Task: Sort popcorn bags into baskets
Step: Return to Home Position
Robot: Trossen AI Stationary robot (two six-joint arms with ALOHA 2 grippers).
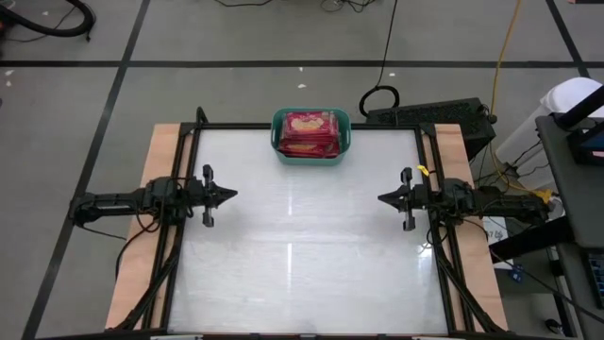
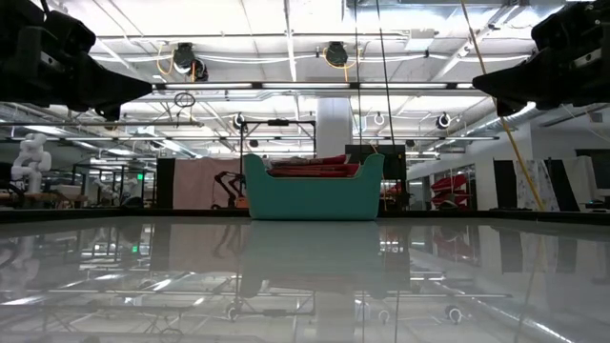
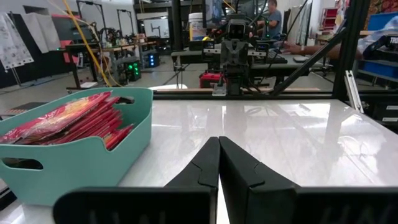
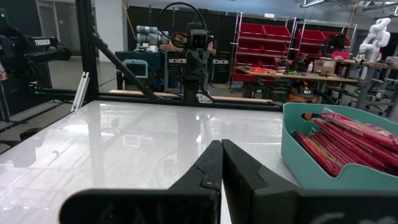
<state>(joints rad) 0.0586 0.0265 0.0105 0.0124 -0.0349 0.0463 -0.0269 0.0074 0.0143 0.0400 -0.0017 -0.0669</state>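
A teal basket (image 1: 310, 139) stands on its base at the middle of the table's far edge, filled with a stack of red popcorn bags (image 1: 310, 128); a packet with a yellow popcorn picture lies on top. The stack rises above the rim (image 2: 315, 168). The left wrist view shows the basket (image 3: 81, 155) with bags (image 3: 74, 118) leaning inside, and so does the right wrist view (image 4: 339, 155). My left gripper (image 1: 232, 195) is shut, hovering at the table's left side. My right gripper (image 1: 381, 198) is shut at the right side. Both point at each other, away from the basket.
The white glossy tabletop (image 1: 302, 246) lies bare between the arms and toward the near edge. A black frame (image 1: 283, 126) runs along the table's borders. Beyond the far edge are cables and a black box (image 1: 429, 115). People sit in the room behind (image 3: 272, 15).
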